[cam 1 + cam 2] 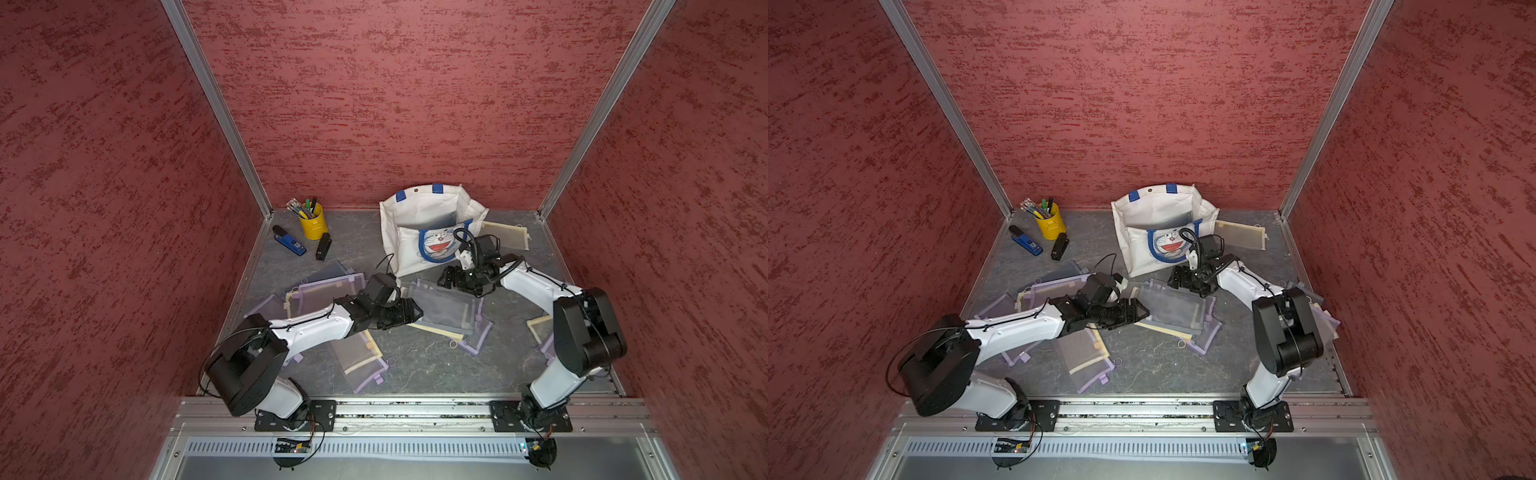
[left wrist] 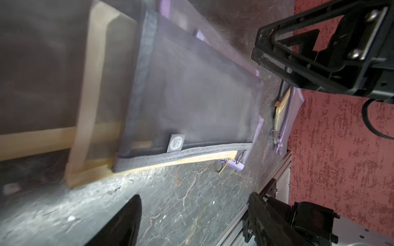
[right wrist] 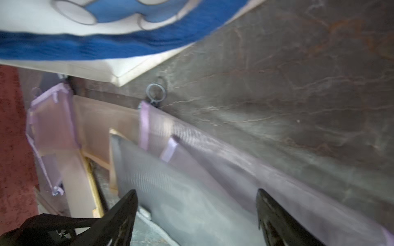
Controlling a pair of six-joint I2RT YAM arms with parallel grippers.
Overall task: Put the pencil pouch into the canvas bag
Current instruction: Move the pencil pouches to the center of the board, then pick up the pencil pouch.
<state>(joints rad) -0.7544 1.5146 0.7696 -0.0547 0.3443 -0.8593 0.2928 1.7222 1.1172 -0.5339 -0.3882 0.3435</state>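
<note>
Operator: Progress entry, please. Is the pencil pouch (image 1: 442, 305) in the canvas bag (image 1: 411, 249) yet?

Observer: No. It lies flat on the desk (image 1: 415, 365), just in front of the bag. It rests on a cream-trimmed pouch (image 1: 436, 330) and some purple pouches (image 1: 478, 336). I take the grey one as the target, since both arms flank it. A greyish shape shows inside the bag's mouth (a pouch or a shadow, I cannot tell). My reading is approach stage, with grasp, lift and drop all left to do.

Operator: Grippers?

Observer: The left gripper (image 2: 195, 194) is at the pouch's edge on the robot's left. Its jaws are apart, with only bare desk between them. The right gripper (image 3: 196, 190) is at the edge nearer the bag. Its jaws are also apart, with grey mesh between the fingers and nothing clamped.

Operator: Materials?

Observer: The pouch is a thin, flat rectangle of translucent grey mesh. A woven grey zip tape runs along one long side, and a small grey label (image 2: 175, 143) with a round white mark sits beside it. It looks limp, so I expect it to sag once lifted and to be hard to pinch flat off the desk. The bag is white canvas, boxy, with blue handles and a blue cat face on the front. It stands at the back of the desk with its mouth open upward. The desk has a dark, veined marble pattern and looks smooth. One purple pouch has a ring pull (image 3: 156, 93) lying on the desk near the bag's corner.
</note>
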